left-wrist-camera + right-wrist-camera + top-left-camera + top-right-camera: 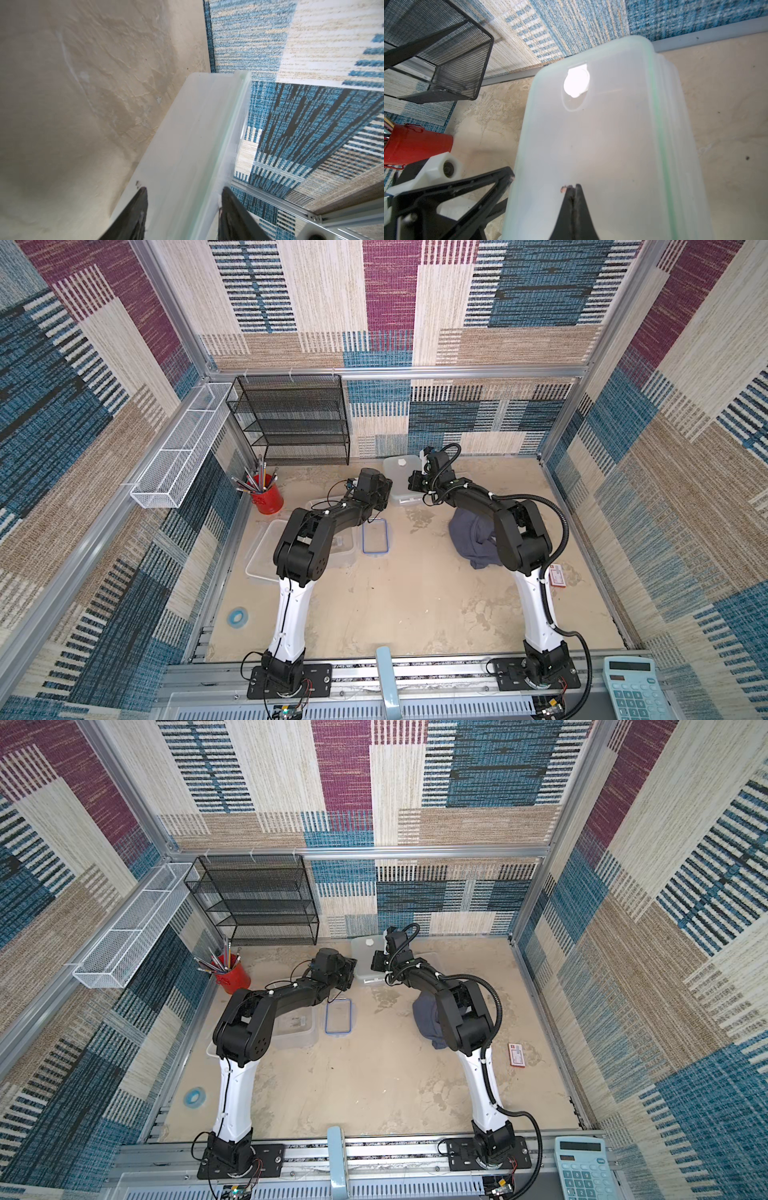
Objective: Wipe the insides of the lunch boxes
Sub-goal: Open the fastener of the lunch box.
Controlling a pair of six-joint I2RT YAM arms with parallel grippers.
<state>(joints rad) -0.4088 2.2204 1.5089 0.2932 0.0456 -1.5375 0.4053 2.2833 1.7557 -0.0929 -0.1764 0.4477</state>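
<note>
1. The left arm (pixel 309 531) rises from its base at 7 o'clock in both top views, and its forearm reaches toward 1 o'clock.
2. The left gripper (pixel 184 190) has its jaws apart, with a clear gap between the fingers.
3. The right arm (pixel 517 531) rises from its base at 5 o'clock, and its forearm reaches toward 10 o'clock.
4. The right gripper (pixel 575 187) has its fingers pressed together with no gap.
5. The two wrists face each other toward 12 o'clock, near but apart.

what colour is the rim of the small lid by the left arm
Blue; the small clear rectangular plastic lid shows best in a top view.
</note>
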